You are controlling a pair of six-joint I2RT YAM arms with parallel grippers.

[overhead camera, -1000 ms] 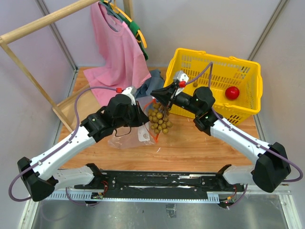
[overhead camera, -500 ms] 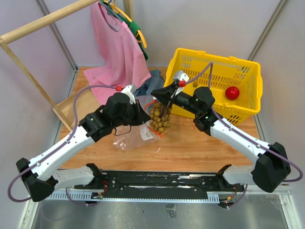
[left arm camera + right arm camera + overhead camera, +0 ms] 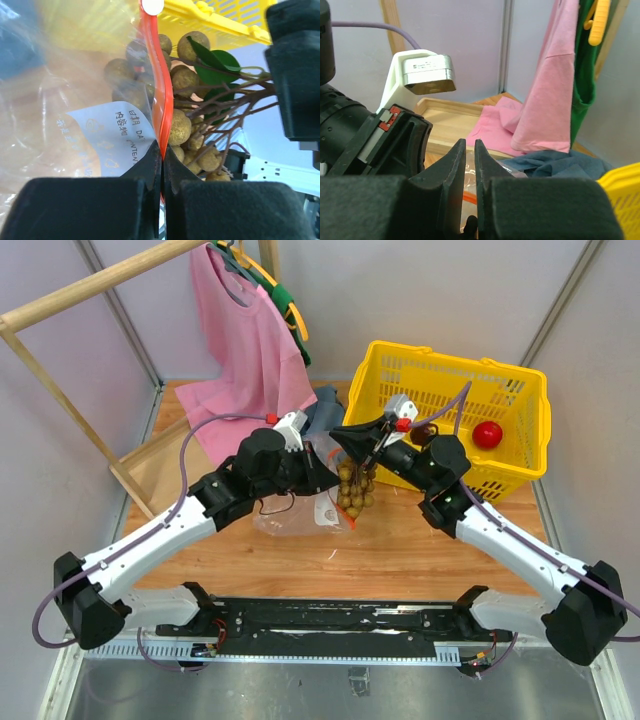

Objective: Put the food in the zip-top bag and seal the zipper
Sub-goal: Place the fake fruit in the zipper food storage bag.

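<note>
One wooden table (image 3: 420,550) carries everything. One pink shirt (image 3: 240,340) hangs from a wooden rack (image 3: 90,285) over its far left corner. One yellow plastic basket (image 3: 455,352) stands at the far right corner. A crumpled blue-grey cloth (image 3: 322,405) lies between them by the far edge.

One clear crinkly plastic bag (image 3: 290,520) is held up near the middle of the table. The left claw (image 3: 161,155) is clenched on its red-orange zipper strip (image 3: 161,95). One tan-yellow cluster of small balls (image 3: 353,490) hangs from the right claw (image 3: 345,435), which grips its stem. The cluster touches the strip at the bag's mouth. Some balls show through the plastic and others are bare; I cannot tell how far it is inside. One round red toy fruit (image 3: 487,434) lies in the basket's right end.

Against a second ago, both arms have swung to the right. The cluster and the bag's mouth have moved with them, closer to the basket. The red fruit has not moved.
</note>
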